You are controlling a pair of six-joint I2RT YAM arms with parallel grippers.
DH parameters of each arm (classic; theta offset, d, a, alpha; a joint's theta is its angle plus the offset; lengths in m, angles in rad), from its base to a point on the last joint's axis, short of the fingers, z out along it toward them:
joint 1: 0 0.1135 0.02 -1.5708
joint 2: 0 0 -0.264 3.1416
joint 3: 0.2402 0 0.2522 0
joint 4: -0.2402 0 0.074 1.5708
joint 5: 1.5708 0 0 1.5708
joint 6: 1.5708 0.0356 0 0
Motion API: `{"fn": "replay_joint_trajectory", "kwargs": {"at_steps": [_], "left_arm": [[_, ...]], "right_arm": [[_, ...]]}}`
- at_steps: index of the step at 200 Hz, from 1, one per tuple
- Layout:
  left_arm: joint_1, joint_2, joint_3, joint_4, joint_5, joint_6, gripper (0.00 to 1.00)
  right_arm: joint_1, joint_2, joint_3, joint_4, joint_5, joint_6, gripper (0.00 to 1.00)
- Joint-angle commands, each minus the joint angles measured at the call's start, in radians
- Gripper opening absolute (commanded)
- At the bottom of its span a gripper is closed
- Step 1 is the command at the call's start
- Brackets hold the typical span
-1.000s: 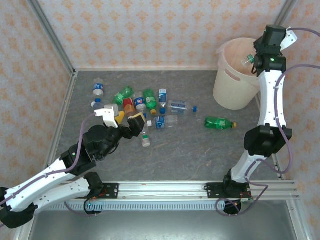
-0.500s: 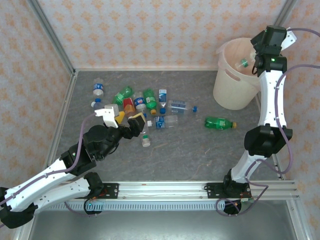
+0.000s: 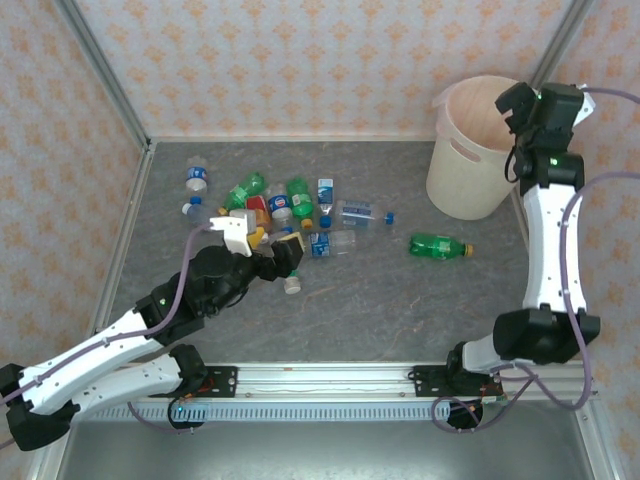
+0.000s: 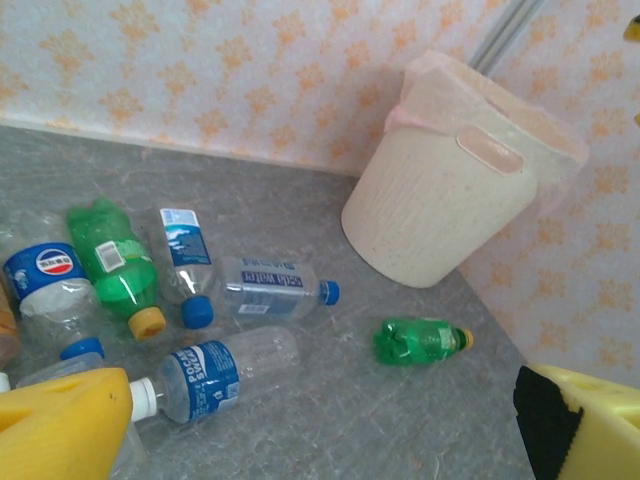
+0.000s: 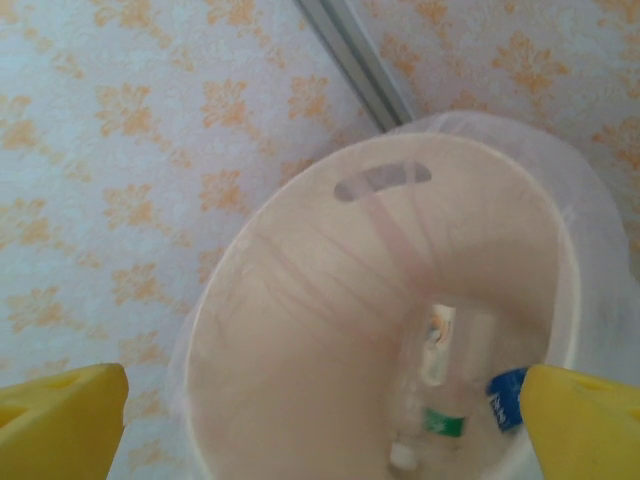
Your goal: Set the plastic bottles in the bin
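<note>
I'd judge this barely begun. My right end effector point(image 5: 322, 425) hangs spread and empty over the bin point(image 3: 465, 185) at far right, and at least one clear bottle point(image 5: 435, 370) lies inside. The bottle pile point(image 3: 285, 215) waits just left of centre on the surface point(image 3: 400, 300). A green bottle point(image 3: 437, 245) lies apart, near the bin. My left end effector point(image 4: 325, 425) is open beside the pile. I can read a Pepsi logo point(image 4: 45, 265) and a Pocari Sweat label point(image 4: 205, 375).
</note>
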Motion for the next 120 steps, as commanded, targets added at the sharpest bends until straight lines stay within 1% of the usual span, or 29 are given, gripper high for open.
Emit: {"fn": "replay_joint_trajectory", "kwargs": {"at_steps": [1, 22, 65, 100, 120], "left_arm": [[-0.006, 0.024, -0.007, 0.027, 0.059, 0.007, 0.99], [-0.007, 0.05, -0.003, 0.029, 0.066, 0.007, 0.99], [-0.007, 0.073, -0.011, 0.07, 0.073, 0.013, 0.99], [-0.006, 0.076, -0.031, 0.108, 0.061, 0.004, 0.99], [-0.006, 0.077, -0.033, 0.108, 0.06, -0.002, 0.99]], "right_arm": [[0.0, -0.103, -0.125, 0.072, -0.093, 0.043, 1.0], [-0.001, -0.208, -0.27, 0.105, -0.155, 0.07, 1.0], [0.002, -0.405, -0.556, 0.143, -0.214, 0.109, 1.0], [0.0, -0.459, -0.745, 0.176, -0.305, 0.152, 1.0], [0.001, -0.465, -0.842, 0.2, -0.315, 0.195, 1.0]]}}
